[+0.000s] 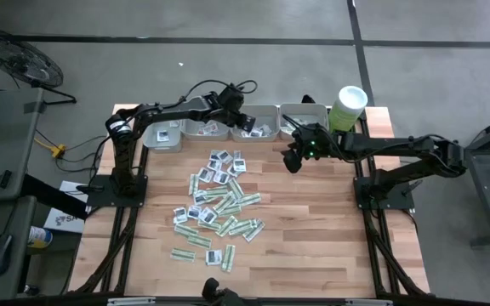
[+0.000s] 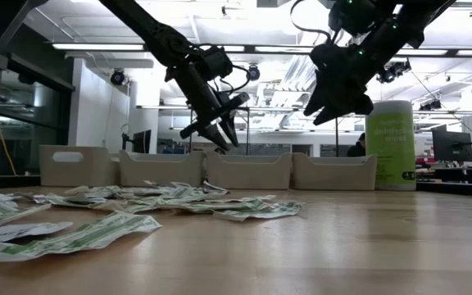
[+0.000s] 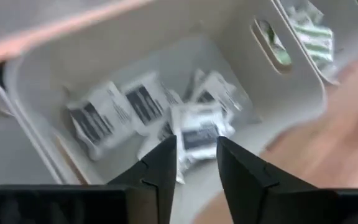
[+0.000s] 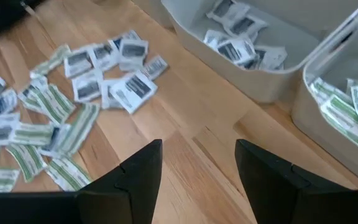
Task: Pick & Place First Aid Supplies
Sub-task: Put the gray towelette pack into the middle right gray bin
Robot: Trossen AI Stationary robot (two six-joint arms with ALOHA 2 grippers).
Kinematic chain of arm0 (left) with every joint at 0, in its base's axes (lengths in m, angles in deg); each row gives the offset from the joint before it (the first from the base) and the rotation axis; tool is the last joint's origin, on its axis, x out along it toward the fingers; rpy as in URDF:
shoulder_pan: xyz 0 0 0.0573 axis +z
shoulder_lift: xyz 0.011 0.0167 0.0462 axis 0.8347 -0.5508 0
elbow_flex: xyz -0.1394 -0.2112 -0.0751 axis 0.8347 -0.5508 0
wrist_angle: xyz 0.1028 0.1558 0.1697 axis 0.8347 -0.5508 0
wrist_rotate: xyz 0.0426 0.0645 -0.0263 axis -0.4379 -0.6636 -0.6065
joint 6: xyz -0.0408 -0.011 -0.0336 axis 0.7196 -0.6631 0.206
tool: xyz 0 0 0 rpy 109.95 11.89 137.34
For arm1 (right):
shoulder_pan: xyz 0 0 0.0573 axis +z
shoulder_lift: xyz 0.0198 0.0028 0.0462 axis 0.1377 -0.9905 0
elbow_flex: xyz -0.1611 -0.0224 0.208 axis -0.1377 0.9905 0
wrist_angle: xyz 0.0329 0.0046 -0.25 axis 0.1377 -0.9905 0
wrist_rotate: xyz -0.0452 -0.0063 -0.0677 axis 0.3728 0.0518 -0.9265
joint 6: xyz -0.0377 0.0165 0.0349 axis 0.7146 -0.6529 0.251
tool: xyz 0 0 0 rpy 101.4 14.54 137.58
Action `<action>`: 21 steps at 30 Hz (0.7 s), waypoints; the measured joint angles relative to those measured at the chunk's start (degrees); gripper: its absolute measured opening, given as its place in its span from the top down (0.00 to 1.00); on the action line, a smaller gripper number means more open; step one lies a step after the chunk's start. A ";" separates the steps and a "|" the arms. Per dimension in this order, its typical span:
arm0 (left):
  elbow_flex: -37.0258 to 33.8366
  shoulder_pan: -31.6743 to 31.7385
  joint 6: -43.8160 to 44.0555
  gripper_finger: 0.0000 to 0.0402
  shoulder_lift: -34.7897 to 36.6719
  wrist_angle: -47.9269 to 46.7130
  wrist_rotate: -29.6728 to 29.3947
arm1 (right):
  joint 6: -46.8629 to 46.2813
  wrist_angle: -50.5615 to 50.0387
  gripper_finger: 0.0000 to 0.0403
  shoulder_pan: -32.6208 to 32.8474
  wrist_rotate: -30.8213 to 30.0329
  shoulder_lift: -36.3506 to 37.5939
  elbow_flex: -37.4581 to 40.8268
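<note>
Left claw (image 1: 247, 121): up in the air over the third grey tray (image 1: 256, 124) in the row at the back of the table (image 1: 313, 238). Its two dark fingers (image 3: 160, 171) stand a little apart, with nothing between them.
Under the left claw: square white packets (image 3: 143, 106) with dark marks lie in a loose heap in that tray.
Right claw (image 1: 293, 161): hangs above bare wood, just in front of the trays. Its fingers are wide apart and hold nothing.
First aid supplies (image 1: 219, 204): lots of small flat packets spread over the middle of the table. Some are thin strips, pale with green stripes. Some are square and white with dark marks.
Next tray (image 4: 347, 106): holds green-striped strips.
Green tub (image 1: 347, 108): stands upright at the row's right end, with a white lid.
</note>
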 joint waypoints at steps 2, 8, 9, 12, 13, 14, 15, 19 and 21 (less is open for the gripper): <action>1.13 0.00 0.84 0.70 0.40 -3.47 1.43 | -0.11 -1.21 0.51 0.00 0.26 0.00 0.00; 4.17 -1.82 2.58 0.69 3.07 -16.32 1.74 | -0.63 -2.94 0.51 0.00 1.37 0.00 0.00; 4.15 -2.56 2.91 0.69 3.59 -18.30 1.75 | -0.95 -3.02 0.51 0.00 1.50 0.00 0.00; 4.26 -5.05 4.12 0.69 4.79 -22.00 2.02 | -1.33 -3.03 0.51 0.00 1.96 0.00 0.00; 4.26 -5.91 4.31 0.69 4.94 -23.51 2.06 | -1.33 -3.07 0.51 0.00 2.07 0.00 0.00; 4.26 -6.77 4.89 0.69 4.93 -24.15 2.12 | -1.33 -3.07 0.51 0.00 2.13 0.00 0.00; 4.26 -7.62 5.39 0.69 4.87 -24.58 2.12 | -1.33 -3.13 0.51 0.00 2.15 0.00 0.00; 4.05 -10.31 7.05 0.69 4.87 -25.60 2.12 | -1.34 -3.23 0.51 0.00 1.95 0.00 0.00; 2.92 -11.38 9.34 0.69 4.89 -25.18 1.92 | -1.50 -3.26 0.51 0.00 1.94 0.00 0.00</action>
